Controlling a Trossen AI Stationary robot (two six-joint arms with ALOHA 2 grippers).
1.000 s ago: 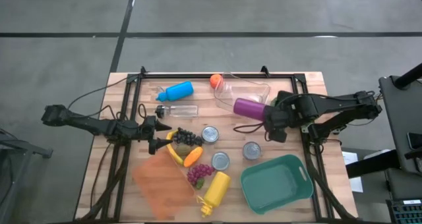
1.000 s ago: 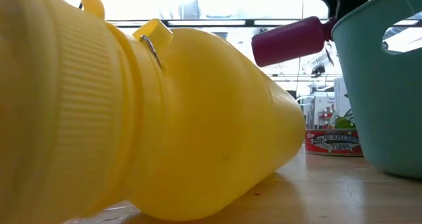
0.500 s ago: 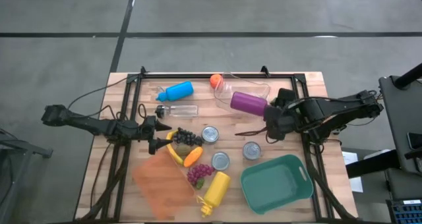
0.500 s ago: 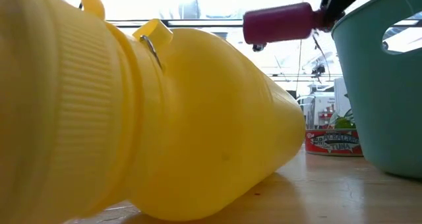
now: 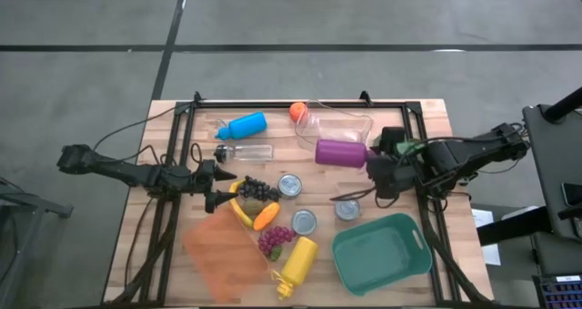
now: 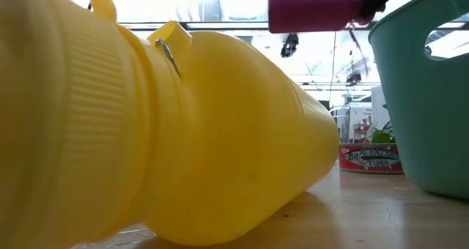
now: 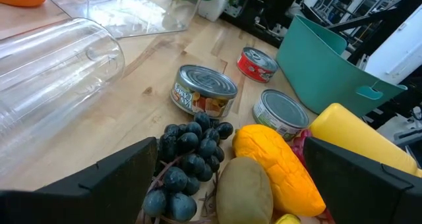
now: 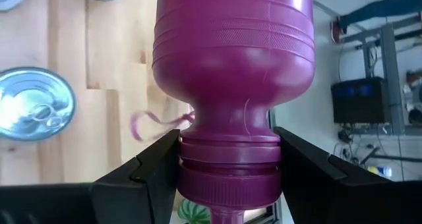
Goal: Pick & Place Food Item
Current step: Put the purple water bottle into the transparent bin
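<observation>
My right gripper [image 5: 375, 166] clamps the purple bottle [image 5: 341, 152] by its neck, held level above the table's far right part, long axis pointing left. The teal bin [image 5: 382, 252] lies nearward. My left gripper [image 5: 216, 185] waits, jaws wide.

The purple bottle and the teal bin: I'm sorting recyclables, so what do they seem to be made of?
The purple bottle, held at its neck by the right claw, looks like opaque plastic with a soft sheen; moulded ridges ring its shoulder. The teal bin also looks like moulded plastic, matte, with cut-out handles.
</observation>
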